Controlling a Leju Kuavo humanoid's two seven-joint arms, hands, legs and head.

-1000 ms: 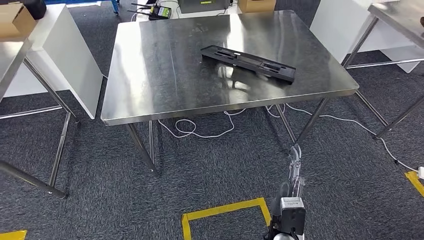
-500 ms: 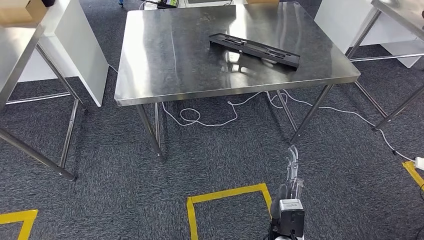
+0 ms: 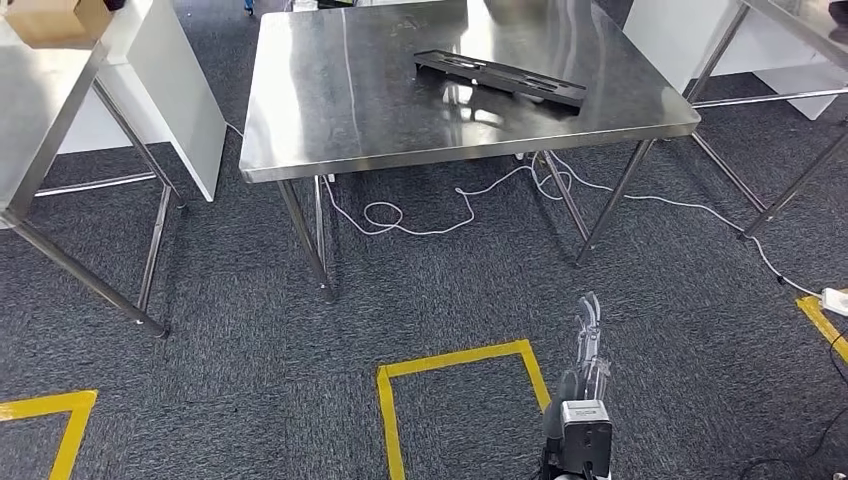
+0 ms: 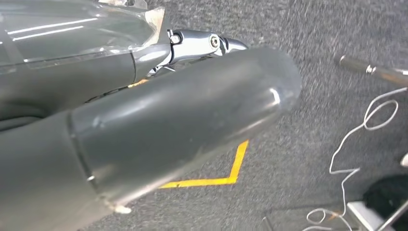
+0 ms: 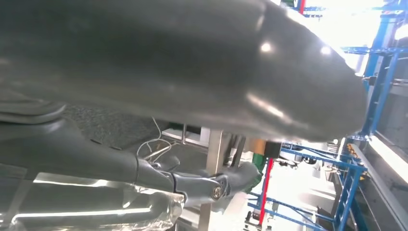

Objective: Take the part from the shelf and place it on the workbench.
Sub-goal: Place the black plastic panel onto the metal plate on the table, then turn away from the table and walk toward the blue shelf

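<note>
A long black flat part [image 3: 500, 77] lies on the steel workbench [image 3: 340, 110], toward its far right side, with nothing touching it. My right hand [image 3: 588, 350] hangs low over the carpet, well short of the workbench, its fingers straight and holding nothing. The right wrist view shows the same hand [image 5: 192, 96] with its thumb and fingers apart and empty. In the left wrist view my left hand [image 4: 168, 110] hangs above the carpet, thumb and fingers stretched out, nothing in it.
A second steel table [image 3: 40, 110] with a cardboard box [image 3: 60, 18] stands at the left, a third table [image 3: 790, 20] at the right. White cable [image 3: 430, 215] loops under the workbench. Yellow tape [image 3: 460, 360] marks the carpet. Blue racking [image 5: 370, 96] stands beyond.
The whole picture has shifted: the camera has drawn back, so the workbench sits higher and more floor shows. The part stays where it lay. My right hand hangs as before.
</note>
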